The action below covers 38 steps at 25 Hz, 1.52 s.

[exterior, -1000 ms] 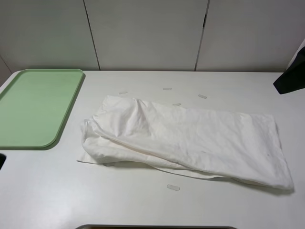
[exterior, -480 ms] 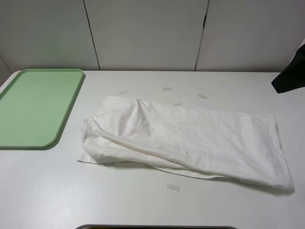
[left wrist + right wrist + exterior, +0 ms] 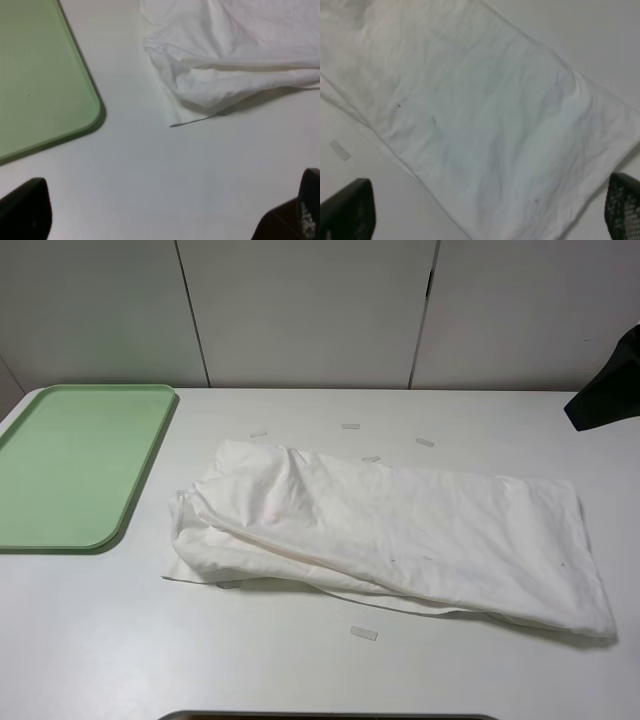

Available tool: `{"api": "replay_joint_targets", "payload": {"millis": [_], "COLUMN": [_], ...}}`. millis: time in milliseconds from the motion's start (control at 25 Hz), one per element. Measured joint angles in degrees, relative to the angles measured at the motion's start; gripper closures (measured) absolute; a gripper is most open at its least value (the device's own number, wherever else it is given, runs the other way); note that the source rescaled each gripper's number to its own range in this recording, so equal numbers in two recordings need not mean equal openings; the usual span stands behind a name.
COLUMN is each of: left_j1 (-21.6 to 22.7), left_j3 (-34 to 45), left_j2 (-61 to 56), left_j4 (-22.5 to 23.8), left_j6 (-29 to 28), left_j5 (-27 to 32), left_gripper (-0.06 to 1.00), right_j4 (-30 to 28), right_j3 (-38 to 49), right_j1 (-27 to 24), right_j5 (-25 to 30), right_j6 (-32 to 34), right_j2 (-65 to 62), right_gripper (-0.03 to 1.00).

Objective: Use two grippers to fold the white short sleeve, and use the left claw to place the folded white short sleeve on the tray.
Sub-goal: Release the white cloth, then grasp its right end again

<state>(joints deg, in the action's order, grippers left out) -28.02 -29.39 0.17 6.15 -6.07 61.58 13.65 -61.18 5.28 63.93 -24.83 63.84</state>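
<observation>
The white short sleeve (image 3: 400,535) lies crumpled in a long folded strip across the middle of the white table. At the table's far left sits the pale green tray (image 3: 85,465), with nothing on it. My left gripper (image 3: 165,220) hovers open above bare table, between a rounded corner of the tray (image 3: 45,80) and the bunched end of the shirt (image 3: 230,55). Open too, my right gripper (image 3: 485,210) hangs over the other end of the shirt (image 3: 485,110). In the exterior view only a black part of the right arm (image 3: 605,390) shows, and the left arm is out of view.
Small pale tape strips lie on the table near the shirt, one in front (image 3: 363,633) and others behind (image 3: 350,426), (image 3: 425,442). A grey panelled wall (image 3: 300,310) closes the back. A dark edge (image 3: 330,716) runs along the front.
The black part of the right arm has crept slightly left at the right edge. A dark bit at the left edge one second ago is gone. The shirt has not moved.
</observation>
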Motion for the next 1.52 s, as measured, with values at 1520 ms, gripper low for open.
{"api": "replay_joint_targets", "payload": {"millis": [1520], "left_j1": [30.18], "left_j3": [0.09], "left_j2": [-0.24], "left_j4": [0.11], "left_j6": [0.00], "left_j5": [-0.16], "left_gripper": [-0.04], "right_j4": [-15.81], "right_j3": [6.62], "right_j1": [0.00], "right_j5": [-11.83], "right_j6": [28.63], "right_j2": [16.32], "right_gripper": [-0.03]}}
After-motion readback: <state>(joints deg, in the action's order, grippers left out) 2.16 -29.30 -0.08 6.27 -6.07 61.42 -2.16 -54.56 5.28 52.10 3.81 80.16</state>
